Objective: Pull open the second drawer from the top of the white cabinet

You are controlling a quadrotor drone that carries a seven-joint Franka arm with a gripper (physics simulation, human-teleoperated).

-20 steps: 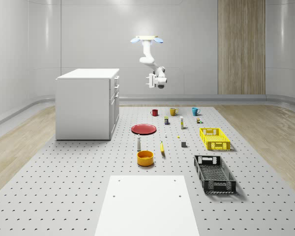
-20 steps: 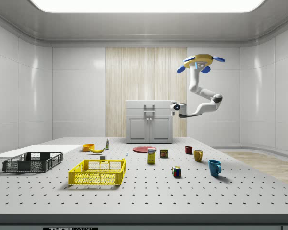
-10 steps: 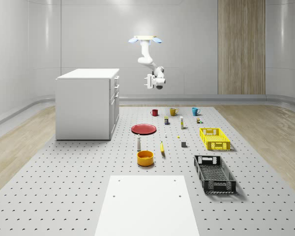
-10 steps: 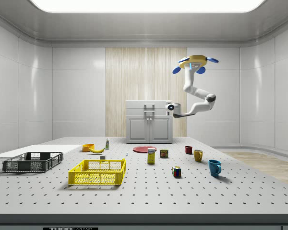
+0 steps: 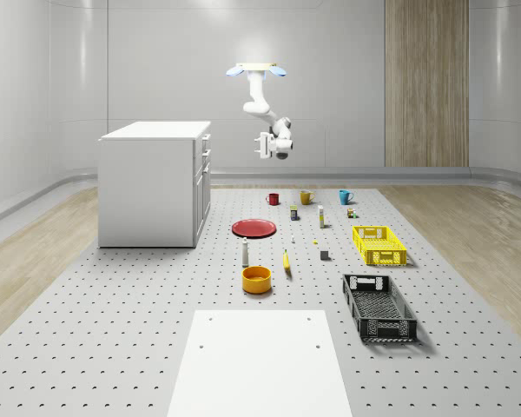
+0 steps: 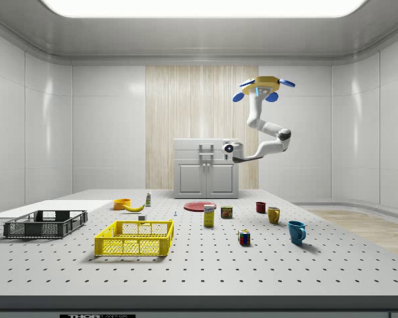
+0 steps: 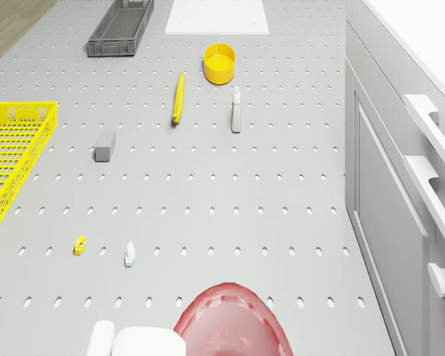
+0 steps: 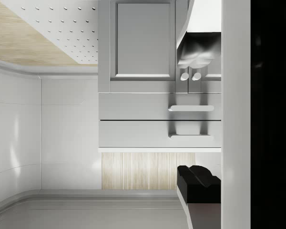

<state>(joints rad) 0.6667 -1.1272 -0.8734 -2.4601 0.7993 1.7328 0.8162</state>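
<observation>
The white cabinet [image 5: 152, 184] stands on the pegboard table's far left in the whole-scene view, its front facing that view's right. Its second drawer [image 6: 205, 157] sits shut under the top one, and its bar handle [image 8: 191, 109] lies straight ahead in the wrist view. The same handle [image 7: 430, 196] appears in the drone view. The drone [image 5: 257, 70] hovers high past the cabinet's right end in the side view, to the right of the red plate [image 7: 226, 326]. My gripper [image 6: 225, 148] hangs at drawer height, well apart from the cabinet front. It is open, with one finger [image 8: 198, 183] on each side of the handle's line.
On the table lie a yellow bowl [image 5: 256, 279], a banana [image 5: 286, 261], a yellow crate [image 5: 379, 245], a black crate [image 5: 379, 306], three mugs [image 5: 306, 197] and a white mat [image 5: 259, 365]. Open air separates the gripper from the cabinet.
The drone and arm have shifted toward the side view's left, bringing the gripper in front of the cabinet's right half. The drawers stay shut.
</observation>
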